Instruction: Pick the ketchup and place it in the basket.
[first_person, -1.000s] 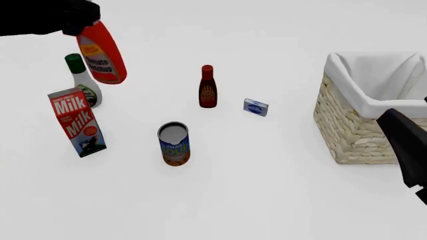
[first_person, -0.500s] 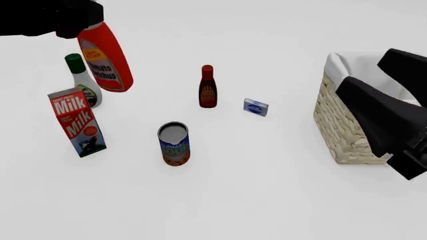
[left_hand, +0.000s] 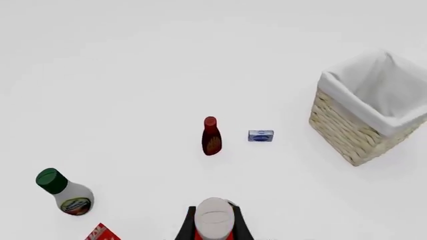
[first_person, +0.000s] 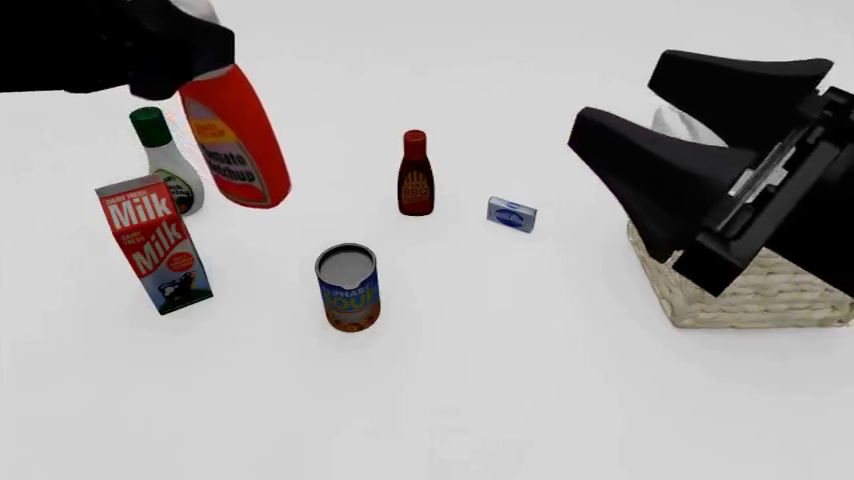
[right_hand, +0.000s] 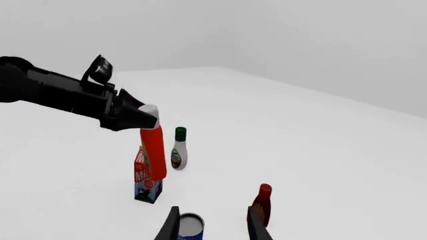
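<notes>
In the left wrist view, left gripper (left_hand: 214, 226) clamped on the white cap of the ketchup (left_hand: 214, 218), held up for the right gripper to take; basket (left_hand: 363, 127) well apart.

In the front view, ketchup (first_person: 239, 139) hanging tilted above the table, near the milk carton (first_person: 152, 243).

In the right wrist view, right gripper (right_hand: 212, 227) parted and empty, seemingly raised clear of the basket.

Red-orange ketchup (first_person: 238, 148) airborne, tilted, white cap up; lined wicker basket (first_person: 747, 290) upright, far right.
</notes>
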